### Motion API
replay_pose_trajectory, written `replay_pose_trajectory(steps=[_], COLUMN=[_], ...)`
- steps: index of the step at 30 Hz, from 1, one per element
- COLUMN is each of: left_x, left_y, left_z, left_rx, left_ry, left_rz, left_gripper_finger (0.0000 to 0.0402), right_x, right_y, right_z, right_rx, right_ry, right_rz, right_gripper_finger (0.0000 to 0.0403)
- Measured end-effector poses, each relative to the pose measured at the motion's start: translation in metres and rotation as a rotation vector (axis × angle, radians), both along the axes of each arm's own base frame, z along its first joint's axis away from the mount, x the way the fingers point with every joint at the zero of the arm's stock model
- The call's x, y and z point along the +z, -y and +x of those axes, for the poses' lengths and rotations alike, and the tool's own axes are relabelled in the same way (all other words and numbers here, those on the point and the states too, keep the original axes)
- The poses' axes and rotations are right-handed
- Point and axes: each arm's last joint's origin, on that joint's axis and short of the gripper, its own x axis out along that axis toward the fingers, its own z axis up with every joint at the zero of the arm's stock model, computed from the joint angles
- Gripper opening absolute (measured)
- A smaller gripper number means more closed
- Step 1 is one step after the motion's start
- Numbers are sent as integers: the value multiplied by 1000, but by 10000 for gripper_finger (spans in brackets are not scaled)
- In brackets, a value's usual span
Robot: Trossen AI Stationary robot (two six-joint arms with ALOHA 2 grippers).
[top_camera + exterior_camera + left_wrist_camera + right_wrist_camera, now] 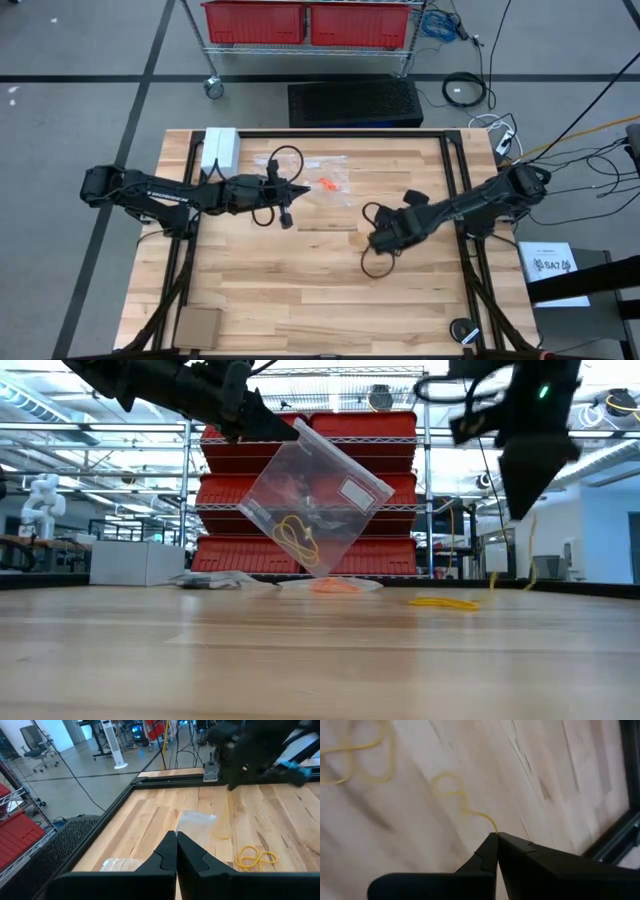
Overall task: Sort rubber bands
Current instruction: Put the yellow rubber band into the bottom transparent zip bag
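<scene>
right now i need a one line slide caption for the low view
Left gripper holds a clear bag with yellow bands inside above the table; the right gripper lifts a yellow band.

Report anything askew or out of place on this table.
The clear zip bag hangs tilted in the air, pinched at one corner by the left gripper, yellow bands inside. Loose yellow bands lie on the wood; the right gripper pinches one.

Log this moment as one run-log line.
left pincer: shut on clear bag, lifted | right pincer: shut on yellow band | orange bands: on table
</scene>
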Motion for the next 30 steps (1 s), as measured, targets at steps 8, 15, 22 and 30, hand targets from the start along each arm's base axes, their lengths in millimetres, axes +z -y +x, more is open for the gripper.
replay_pose_trajectory(steps=[8,15,22,30], left_x=[0,-1,-2,-2], left_y=[0,0,0,0], left_z=[0,0,0,0], left_rx=[0,0,1,1], left_ry=[-1,-8,-20,-23], left_rz=[0,0,-1,-6], left_gripper_finger=[0,0,0,0], right_x=[-42,-69,-81,-81], right_y=[46,63,69,59], right_z=[15,20,11,11], right_rx=[21,61,-8,-34], right_ry=[87,212,202,224], right_rz=[77,286,294,304], right_gripper_finger=[0,0,4,75])
